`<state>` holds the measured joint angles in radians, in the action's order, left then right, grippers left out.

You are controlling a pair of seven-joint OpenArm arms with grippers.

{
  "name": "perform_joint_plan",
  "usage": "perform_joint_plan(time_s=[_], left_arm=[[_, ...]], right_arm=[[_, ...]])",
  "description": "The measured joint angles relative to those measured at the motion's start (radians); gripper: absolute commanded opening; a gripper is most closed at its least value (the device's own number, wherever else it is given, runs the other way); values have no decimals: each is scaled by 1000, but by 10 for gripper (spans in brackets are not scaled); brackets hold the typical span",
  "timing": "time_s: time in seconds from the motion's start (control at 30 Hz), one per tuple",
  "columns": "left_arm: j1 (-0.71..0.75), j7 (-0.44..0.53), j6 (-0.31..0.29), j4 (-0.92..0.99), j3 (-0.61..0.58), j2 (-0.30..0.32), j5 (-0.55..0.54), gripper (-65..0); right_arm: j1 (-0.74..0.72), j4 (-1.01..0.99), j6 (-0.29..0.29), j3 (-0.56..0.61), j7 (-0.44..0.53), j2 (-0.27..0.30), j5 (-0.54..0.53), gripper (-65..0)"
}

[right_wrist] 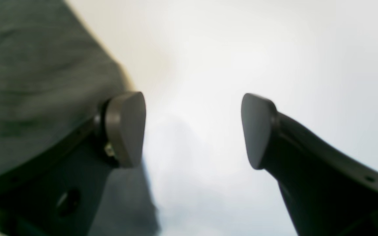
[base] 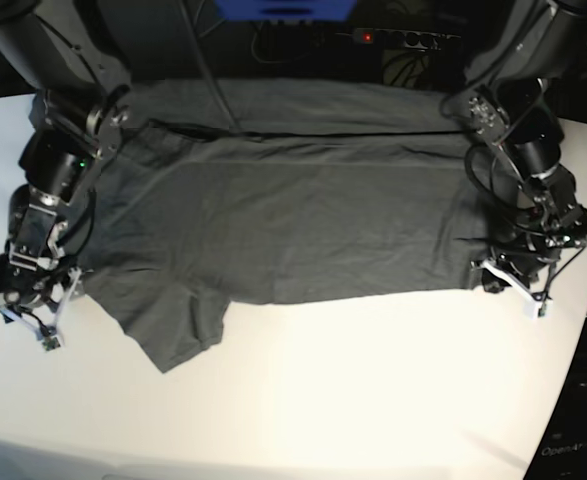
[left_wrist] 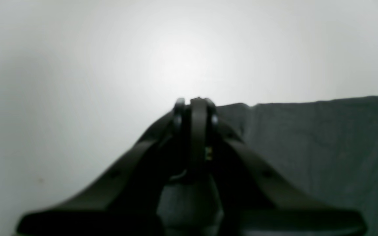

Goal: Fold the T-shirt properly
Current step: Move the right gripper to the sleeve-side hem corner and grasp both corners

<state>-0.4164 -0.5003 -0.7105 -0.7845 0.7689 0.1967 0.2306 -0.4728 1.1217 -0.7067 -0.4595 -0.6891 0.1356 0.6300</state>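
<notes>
T-shirt (base: 293, 215), dark grey, lies spread across a white table (base: 353, 390) between two black robot arms.
Left gripper (left_wrist: 194, 106) sits at the shirt's edge with jaws closed together; whether cloth is pinched there cannot be told. Right gripper (right_wrist: 192, 131) moves beside the opposite edge, jaws wide apart and empty, near one sleeve.

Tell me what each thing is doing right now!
T-shirt: spread out flat on the table, wrinkled, not folded yet.
Left gripper: fingers shut, at the shirt's edge; whether it pinches cloth is unclear.
Right gripper: fingers wide open, nothing between them, beside the shirt.
Table: white, holding the shirt.
</notes>
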Motion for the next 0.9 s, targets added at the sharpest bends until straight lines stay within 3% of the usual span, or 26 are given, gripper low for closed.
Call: perform_joint_plan(time_s=[0.37,0.73,0.9], left_arm=[[11,14,0,-1,-1,2,-7,-627],[12,14,-4,-1,-1,2,-7,-627],[12,14,-4,-1,-1,2,-7,-627]], right_arm=[[-159,-231,3,-14,-13,22,10,-207],[-283,-233,11,-190,-303,41,-180,-207],[-280,-234,11,-253,-359,39,-232,-207]])
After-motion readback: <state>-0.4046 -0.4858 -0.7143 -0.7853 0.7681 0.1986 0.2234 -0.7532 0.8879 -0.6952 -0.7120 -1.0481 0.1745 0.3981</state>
